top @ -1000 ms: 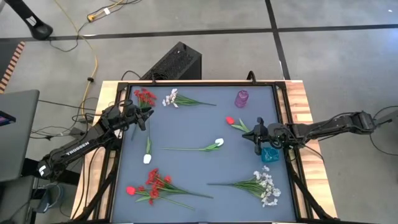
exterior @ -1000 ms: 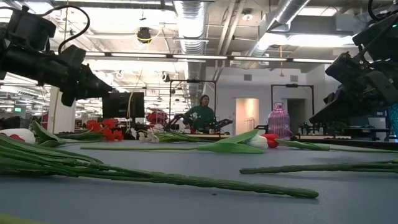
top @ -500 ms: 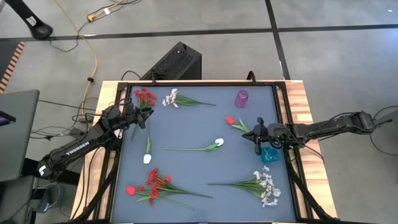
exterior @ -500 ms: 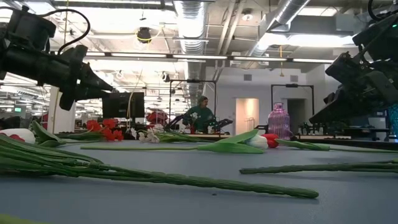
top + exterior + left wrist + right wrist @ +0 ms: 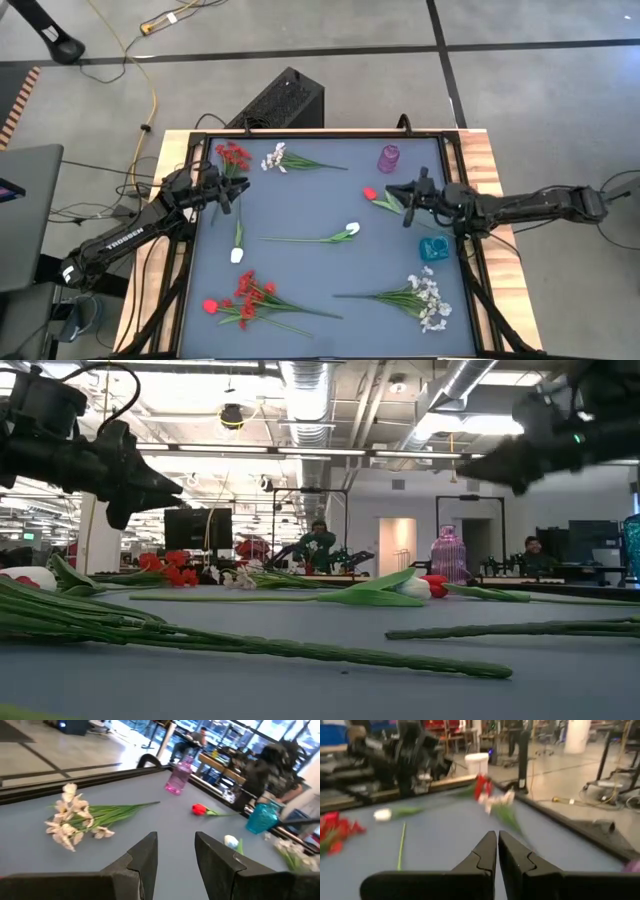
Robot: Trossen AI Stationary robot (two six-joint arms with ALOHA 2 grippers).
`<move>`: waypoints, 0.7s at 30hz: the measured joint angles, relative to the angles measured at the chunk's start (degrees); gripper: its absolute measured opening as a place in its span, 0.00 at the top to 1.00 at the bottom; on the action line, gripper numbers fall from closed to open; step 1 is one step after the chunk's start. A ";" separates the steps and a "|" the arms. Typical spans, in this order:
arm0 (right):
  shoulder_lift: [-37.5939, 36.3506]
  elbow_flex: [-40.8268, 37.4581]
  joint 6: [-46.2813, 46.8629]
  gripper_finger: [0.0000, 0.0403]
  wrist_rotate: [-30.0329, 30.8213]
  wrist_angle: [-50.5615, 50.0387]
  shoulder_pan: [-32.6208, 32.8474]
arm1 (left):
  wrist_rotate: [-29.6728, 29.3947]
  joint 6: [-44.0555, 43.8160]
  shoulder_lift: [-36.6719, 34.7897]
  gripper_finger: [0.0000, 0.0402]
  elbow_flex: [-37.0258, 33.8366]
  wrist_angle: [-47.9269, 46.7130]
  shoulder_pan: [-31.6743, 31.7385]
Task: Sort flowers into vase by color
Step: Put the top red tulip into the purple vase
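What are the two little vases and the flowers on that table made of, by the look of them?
The pink vase and the teal vase look like tinted glass or clear plastic: light passes through both, and I can't tell which. The white spray looks artificial, with cloth-like petals and stiff green stems. The red tulip looks the same, though the material is a guess.

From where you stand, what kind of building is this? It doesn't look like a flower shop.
Most likely a large open workshop or robotics lab. Bare ceiling ducts and strip lights run overhead, people sit at workbenches in the background, and cables trail over a concrete floor around the table.
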 joint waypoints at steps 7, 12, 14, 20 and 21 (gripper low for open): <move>6.24 15.43 -1.44 0.88 -8.05 -11.51 -3.21 | 4.50 2.56 0.00 0.70 0.00 -0.02 -0.11; 13.14 28.46 -0.64 0.88 -6.81 -35.63 -4.53 | 8.34 4.35 0.01 0.70 0.00 -0.30 -2.44; 16.57 32.80 0.64 0.88 -6.55 -42.62 -5.66 | 8.62 5.36 0.02 0.70 0.00 -0.69 -4.00; 25.18 43.62 6.77 0.86 -6.61 -64.37 -7.89 | 7.84 4.43 0.00 0.70 0.09 4.22 -8.30; 26.31 44.58 7.13 0.84 -6.52 -66.85 -7.88 | 7.93 4.33 0.02 0.70 0.69 4.19 -9.00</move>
